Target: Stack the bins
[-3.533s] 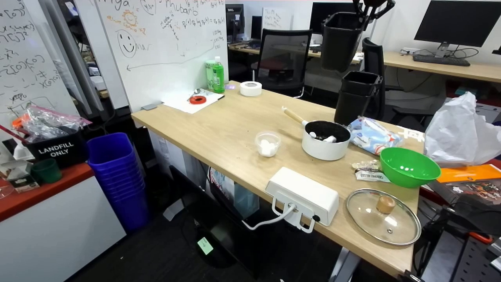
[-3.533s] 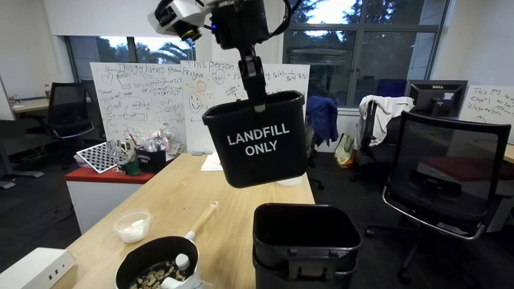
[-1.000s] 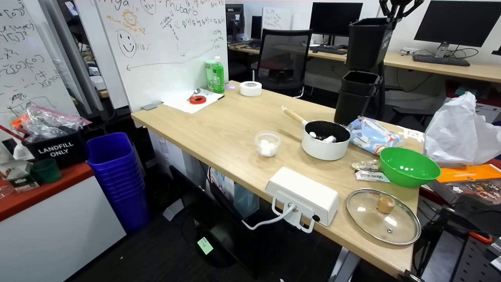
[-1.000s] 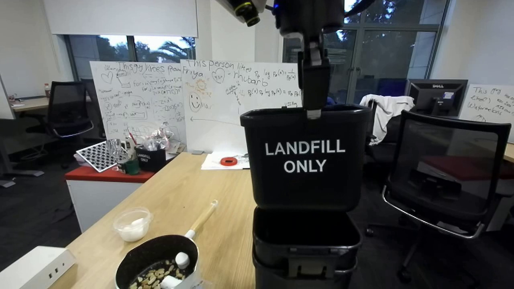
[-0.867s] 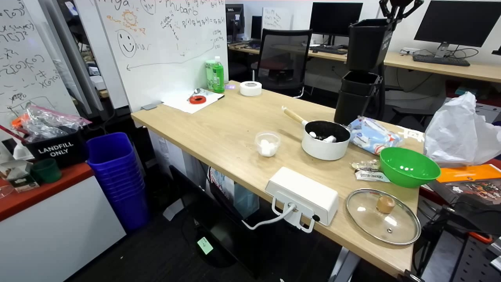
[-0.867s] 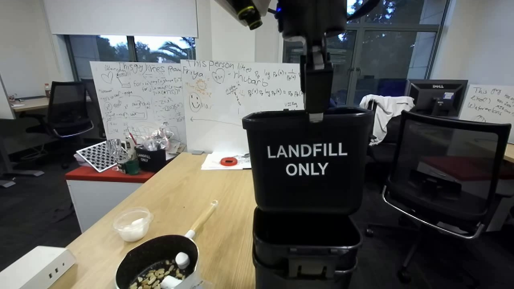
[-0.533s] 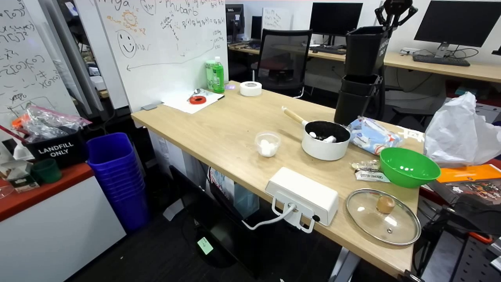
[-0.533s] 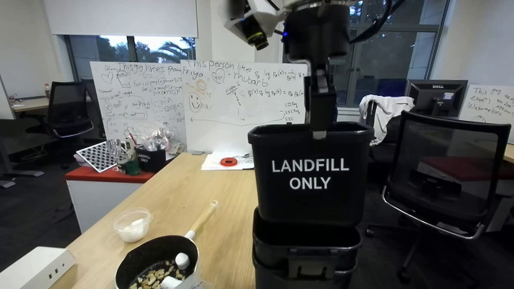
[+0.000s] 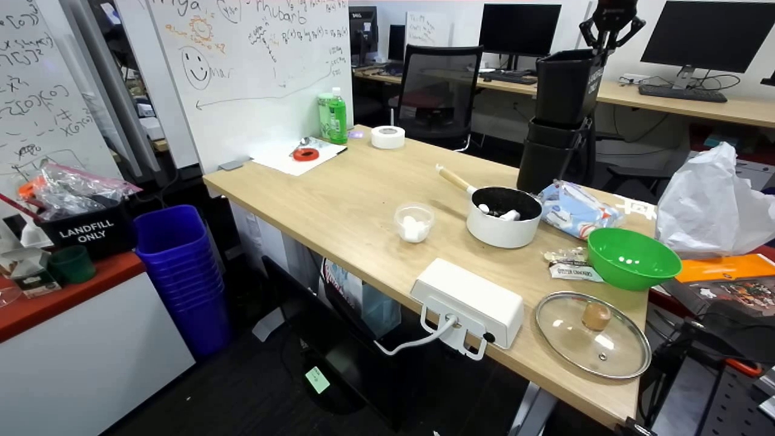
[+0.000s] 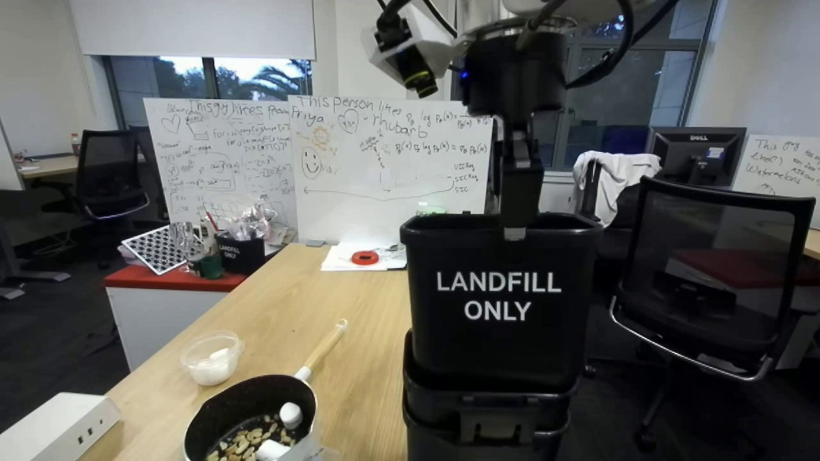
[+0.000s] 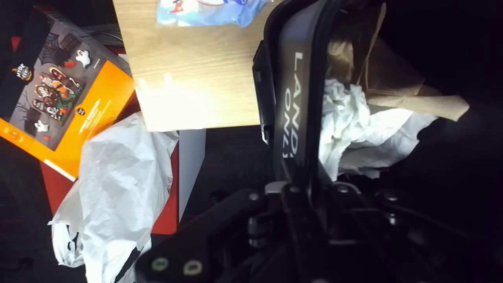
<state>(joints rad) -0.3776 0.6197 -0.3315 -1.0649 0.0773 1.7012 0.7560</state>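
Note:
A black LANDFILL ONLY bin hangs upright from my gripper. My gripper is shut on its lettered side's rim. Crumpled white and brown paper shows inside it in the wrist view. Below it, a lower black bin stands upright beside the table's edge in both exterior views. Two rim lines and a front latch show on it. The held bin's bottom is at or just inside its mouth; the depth is hidden.
A white saucepan with its handle stands beside the lower bin. A blue wipes pack, a green bowl and a white plastic bag are nearby. A mesh chair stands beyond the table.
The tilted bin has swung over the lower bin and become upright. In the last second my gripper has lowered it until its bottom meets the lower bin's mouth. The lower bin stays put.

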